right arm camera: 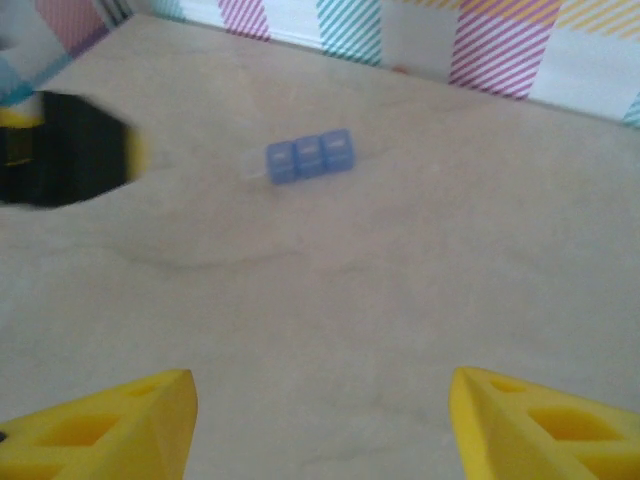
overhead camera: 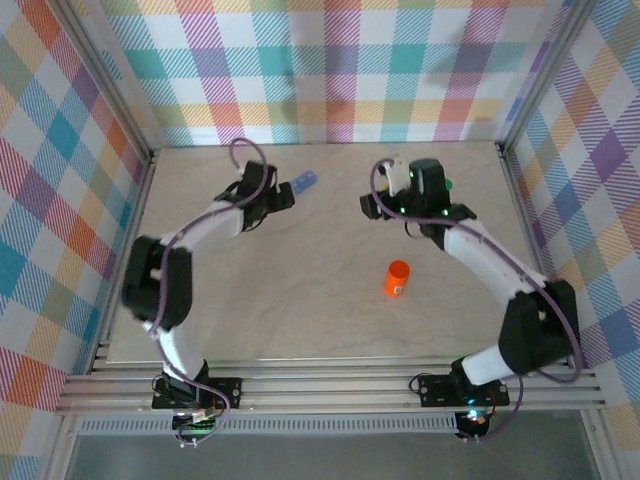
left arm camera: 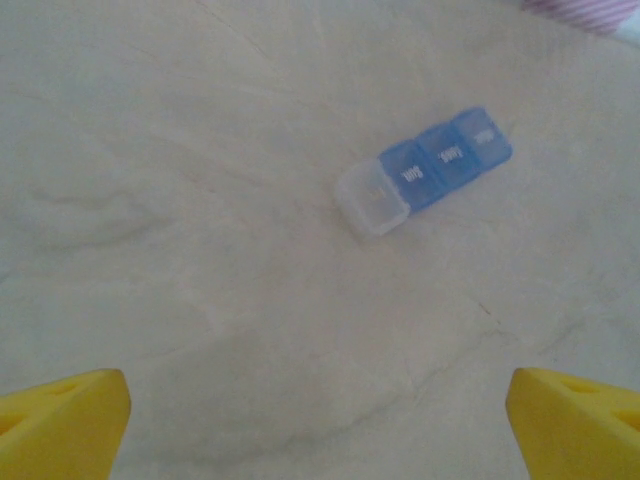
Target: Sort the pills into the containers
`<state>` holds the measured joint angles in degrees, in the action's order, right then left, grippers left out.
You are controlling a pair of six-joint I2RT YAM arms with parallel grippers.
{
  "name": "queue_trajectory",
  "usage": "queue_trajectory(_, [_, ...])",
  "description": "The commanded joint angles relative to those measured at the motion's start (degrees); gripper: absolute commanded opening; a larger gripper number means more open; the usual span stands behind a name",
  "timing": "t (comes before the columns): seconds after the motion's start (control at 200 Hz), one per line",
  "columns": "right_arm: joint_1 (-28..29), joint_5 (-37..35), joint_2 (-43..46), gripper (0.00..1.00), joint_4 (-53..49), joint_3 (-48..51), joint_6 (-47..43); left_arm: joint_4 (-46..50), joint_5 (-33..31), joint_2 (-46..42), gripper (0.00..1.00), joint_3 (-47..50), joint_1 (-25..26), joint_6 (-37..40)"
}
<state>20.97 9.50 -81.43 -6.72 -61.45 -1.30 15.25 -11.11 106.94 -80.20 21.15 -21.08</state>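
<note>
The left pincer [left arm camera: 320, 430] is wide open, its two yellow fingers [left arm camera: 65, 420] far apart, and it holds nothing. Only bare table [left arm camera: 200, 150] lies between them. A little way past its tips lies the blue pill box [left arm camera: 445, 160], flat on the table and turned at a slant. The box has three blue parts in a row with small white words on the lids, too blurry to read. The part at the end nearest the pincer looks clear and whitish. The right pincer [right arm camera: 320, 430] is partly open, with nothing in it. It points across the table at the same blue box, which is farther off and fuzzy in the right wrist view, and the black end of the left arm [right arm camera: 60, 150] shows at the side. From above, the box lies near the back of the table, between the two pincers and closer to the left one. The orange bottle [overhead camera: 397, 278] sits by itself near the middle of the table, close beside the right arm and well apart from both pincers. Checked walls [overhead camera: 330, 70] of many colours stand around the table.
</note>
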Motion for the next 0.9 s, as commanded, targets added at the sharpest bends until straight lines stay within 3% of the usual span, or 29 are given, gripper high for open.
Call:
queue_trajectory(0.0, [-0.2, 0.3, 6.4, 0.68, 4.9, 8.2, 6.4, 17.3, 4.3, 13.6, 0.92, -16.7, 0.2, 10.9])
queue_trajectory(0.245, [0.0, 5.5, 19.0, 0.72, 16.4, 21.4, 12.4, 35.4, 2.8, 36.7, 0.92, -51.7, 0.0, 22.5])
queue_trajectory(0.345, [-0.1, 7.3, 21.6, 0.74, 21.1, 25.3, 14.3, 40.1, 4.1, 42.2, 0.92, -60.9, -0.2, 25.2])
queue_trajectory(0.895, [0.1, 9.6, 22.6, 0.75, 21.9, 25.6, 16.5, 39.3, 6.8, 48.0, 0.82, -67.9, -1.2, 31.0])
